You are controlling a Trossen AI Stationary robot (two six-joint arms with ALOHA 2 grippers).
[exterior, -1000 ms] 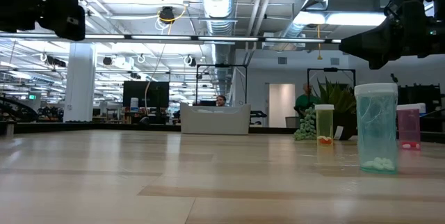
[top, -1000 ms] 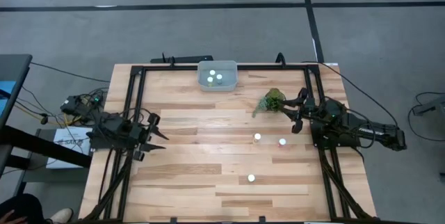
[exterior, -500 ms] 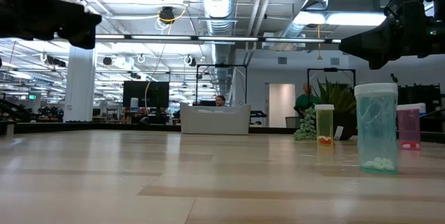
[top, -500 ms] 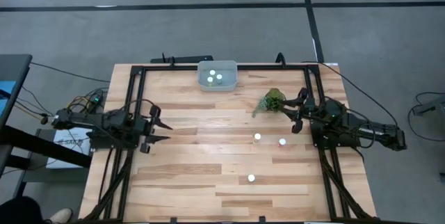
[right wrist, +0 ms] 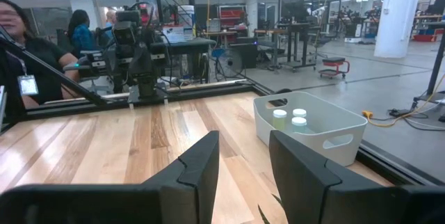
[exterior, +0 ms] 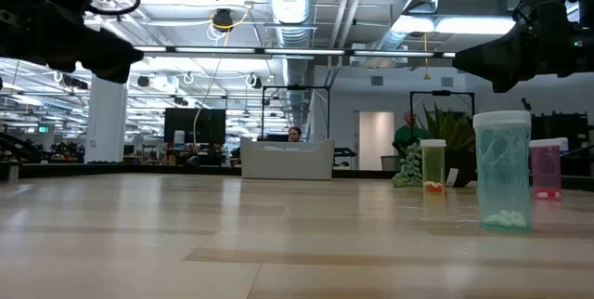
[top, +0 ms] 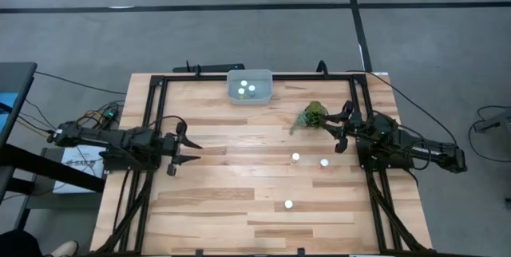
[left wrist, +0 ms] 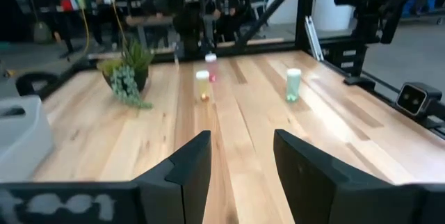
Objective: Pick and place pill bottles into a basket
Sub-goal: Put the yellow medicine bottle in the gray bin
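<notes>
Three pill bottles stand upright on their bases on the table: a yellowish one (top: 295, 158), a reddish one (top: 324, 162) and a teal one (top: 288, 204); all three show in the low view, yellowish (exterior: 432, 166), teal, reddish. More white-capped bottles (right wrist: 299, 120) stand inside the basket (top: 249, 87) at the table's far edge. My left gripper (top: 192, 152) is open and empty above the table's left part, pointing toward the bottles (left wrist: 202, 85). My right gripper (top: 340, 128) is open and empty at the right, beside the plant.
A small green plant (top: 313, 116) stands between the basket and the loose bottles. A black metal frame (top: 156, 81) runs along the table's edges. People show in the room beyond the table (right wrist: 21, 57). Bare wood lies between my left gripper and the bottles.
My left gripper has gone toward the table's right edge, out over the wood, staying open. My right arm and the bottles have kept still.
</notes>
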